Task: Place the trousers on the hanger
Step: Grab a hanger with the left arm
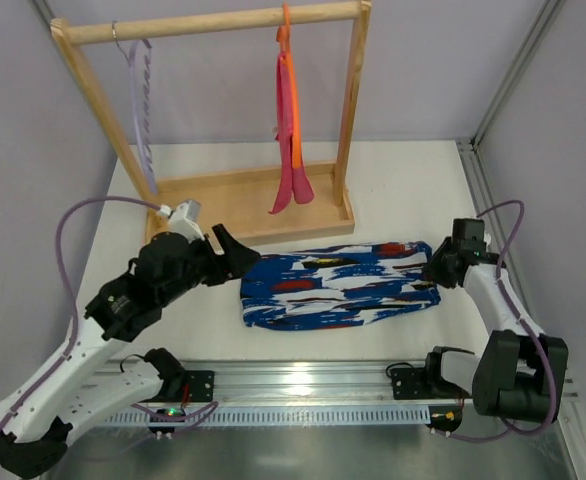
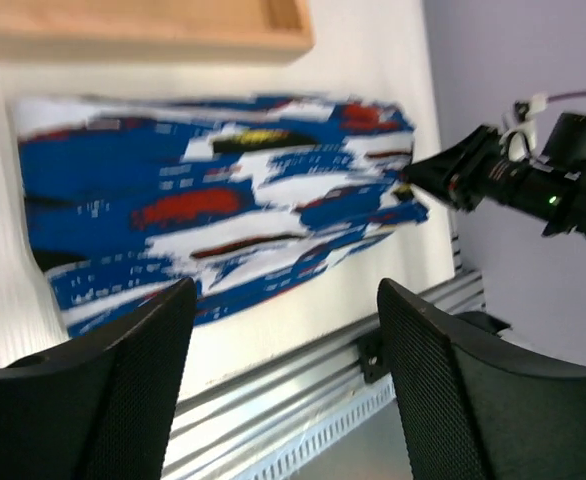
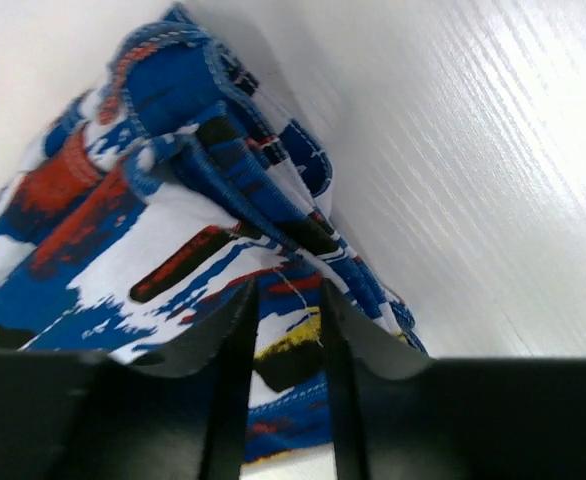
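Top external: trousers [image 1: 338,285] lie L-R btwn arms; L gripper [image 1: 241,254] wide, empty; R gripper [image 1: 433,268] narrow, hold unclear.

This looks like a robot laboratory cell. A white laminate table [image 1: 403,190] is closed in by plain pale panel walls [image 1: 423,70]. In front of the light wooden clothes rack [image 1: 213,22], a ribbed aluminium rail [image 1: 303,380] carries white-and-black robot arms [image 1: 73,360].
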Action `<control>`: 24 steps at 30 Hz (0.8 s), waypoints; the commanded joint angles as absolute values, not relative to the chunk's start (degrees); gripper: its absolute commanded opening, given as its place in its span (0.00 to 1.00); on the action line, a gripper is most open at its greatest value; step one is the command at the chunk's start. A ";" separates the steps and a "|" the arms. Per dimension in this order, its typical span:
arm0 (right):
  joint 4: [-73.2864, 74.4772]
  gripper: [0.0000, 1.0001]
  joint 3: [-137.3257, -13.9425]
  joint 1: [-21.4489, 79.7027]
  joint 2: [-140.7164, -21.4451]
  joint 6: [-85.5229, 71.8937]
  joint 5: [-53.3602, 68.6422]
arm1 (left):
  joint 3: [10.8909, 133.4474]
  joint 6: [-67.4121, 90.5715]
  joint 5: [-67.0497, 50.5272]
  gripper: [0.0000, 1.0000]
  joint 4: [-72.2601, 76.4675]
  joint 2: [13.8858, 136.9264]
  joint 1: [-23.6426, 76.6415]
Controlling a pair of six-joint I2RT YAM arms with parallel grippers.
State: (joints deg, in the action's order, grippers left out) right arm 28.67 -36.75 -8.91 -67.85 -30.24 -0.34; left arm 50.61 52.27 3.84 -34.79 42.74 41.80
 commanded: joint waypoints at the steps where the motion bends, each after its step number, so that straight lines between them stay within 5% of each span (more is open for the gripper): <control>1: 33.56 0.37 -42.96 -8.44 -59.79 -28.39 -1.15 | 60.45 44.23 11.95 0.81 -42.10 42.89 41.92; 6: 37.52 0.52 -48.77 -8.35 -49.76 -24.27 7.36 | 69.40 36.84 17.29 1.00 -37.62 43.15 41.92; 9: 38.75 0.66 -49.57 -8.35 -47.73 -22.77 9.75 | 78.00 32.46 21.17 1.00 -37.09 45.95 41.92; 16: 40.26 0.78 -47.99 -8.35 -45.97 -21.97 15.81 | 105.33 21.11 39.68 0.99 -52.37 63.52 41.84; 24: 39.90 0.82 -47.28 -8.26 -43.95 -20.39 19.77 | 108.37 13.54 52.64 0.87 -46.50 65.48 40.17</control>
State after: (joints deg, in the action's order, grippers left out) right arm 39.97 -46.87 -8.56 -44.75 -22.31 16.62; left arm 108.05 18.79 43.83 -48.31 67.46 41.43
